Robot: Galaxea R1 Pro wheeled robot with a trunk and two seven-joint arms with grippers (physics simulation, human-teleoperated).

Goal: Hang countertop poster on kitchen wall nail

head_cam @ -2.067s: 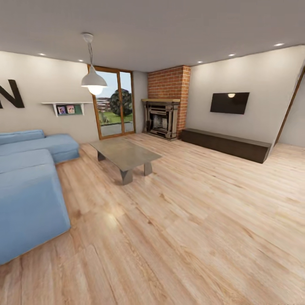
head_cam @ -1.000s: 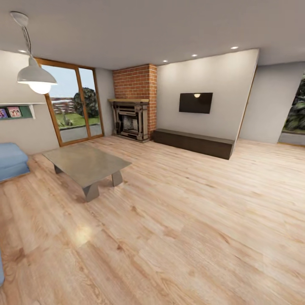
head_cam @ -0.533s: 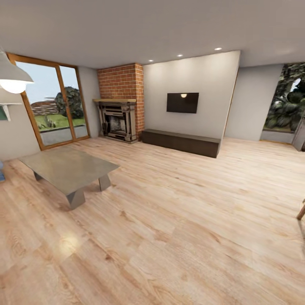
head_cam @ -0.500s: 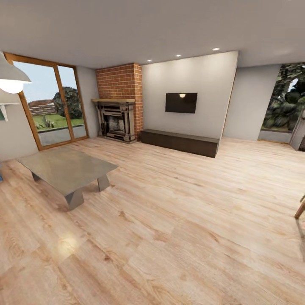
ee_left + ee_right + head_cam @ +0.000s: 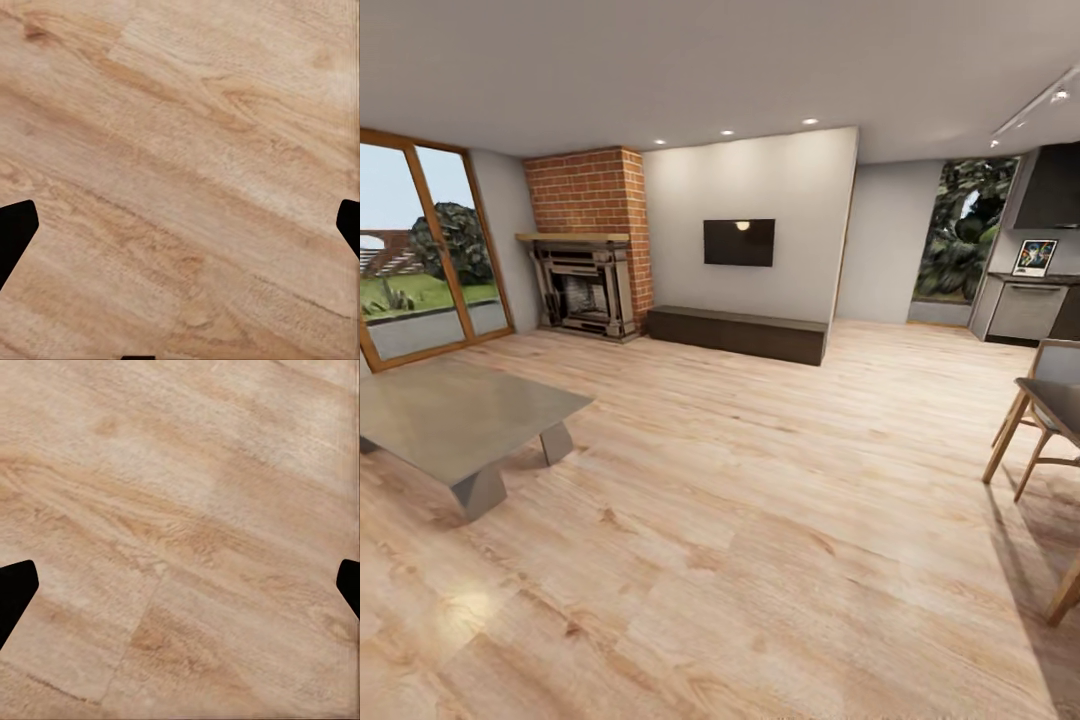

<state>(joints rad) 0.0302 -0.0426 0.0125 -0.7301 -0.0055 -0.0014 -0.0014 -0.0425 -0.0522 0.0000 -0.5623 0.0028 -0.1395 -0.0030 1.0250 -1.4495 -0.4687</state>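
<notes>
At the left edge of the head view a glass door [image 5: 420, 250] with a wooden frame is seen, and below it, at lower left, a low grey coffee table [image 5: 455, 420] stands on the wooden floor [image 5: 760, 520]. Further right, a brick fireplace [image 5: 585, 245] is set in the corner, then a dark television [image 5: 739, 242] is fixed to the pale wall above a long low dark cabinet [image 5: 738, 333], presumably so that the screen is watched from the sitting area. A window [image 5: 960, 235] with greenery is seen beyond.

At the upper right of the frame the kitchen is reached: the poster [image 5: 1035, 257] is stood upright on the bench [image 5: 1032, 278], apparently leaned against the wall behind it so that it is kept from falling. It is well apart from the robot. At the right edge part of a wooden chair [image 5: 1030, 420] is cut off by the frame.

No container is made out anywhere.

In both wrist views the fingers [image 5: 16, 232] [image 5: 16, 589] are spread wide at the frame edges, released, with nothing but floorboards between them.
</notes>
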